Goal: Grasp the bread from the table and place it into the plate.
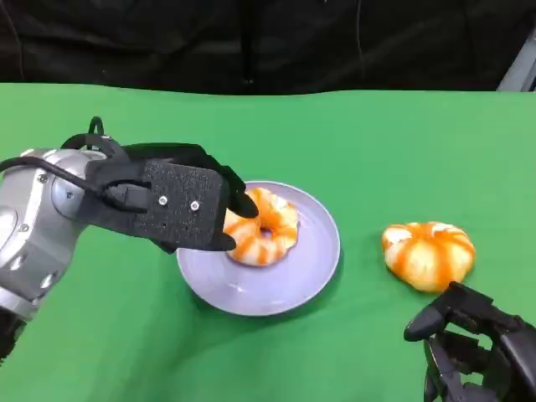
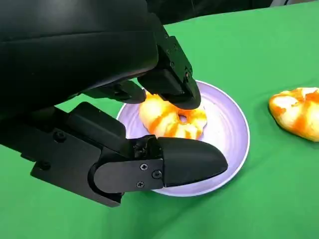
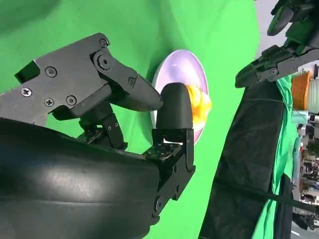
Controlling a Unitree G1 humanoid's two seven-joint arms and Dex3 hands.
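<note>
The left hand (image 1: 180, 209) hovers over the pale lilac round plate (image 1: 310, 272), and the orange-and-white ring-shaped bread (image 1: 266, 228) lies on that plate, toward its back part. In the left wrist view one finger sits against the top of this bread (image 2: 172, 119) while the thumb (image 2: 187, 162) stands apart from it on the near side, over the plate (image 2: 234, 129). So the fingers are spread around the bread rather than clamped; whether that upper finger truly presses it or only hangs over it I cannot tell.

As I judge it, this is the placing step, at the point of release. The next move calls for lifting the hand straight up and back, with fingers kept wide so they do not drag the bread off the rim.

The ring bread lies flat, its hole facing up; being round, it has no clear long axis.

A second piece, an orange-and-white striped round bun (image 1: 429, 254), rests on the green-covered counter (image 1: 377, 134), well apart from the plate on its right. The right hand (image 1: 473, 347) rests low just near that bun, not touching it, fingers loosely curled and holding nothing.
</note>
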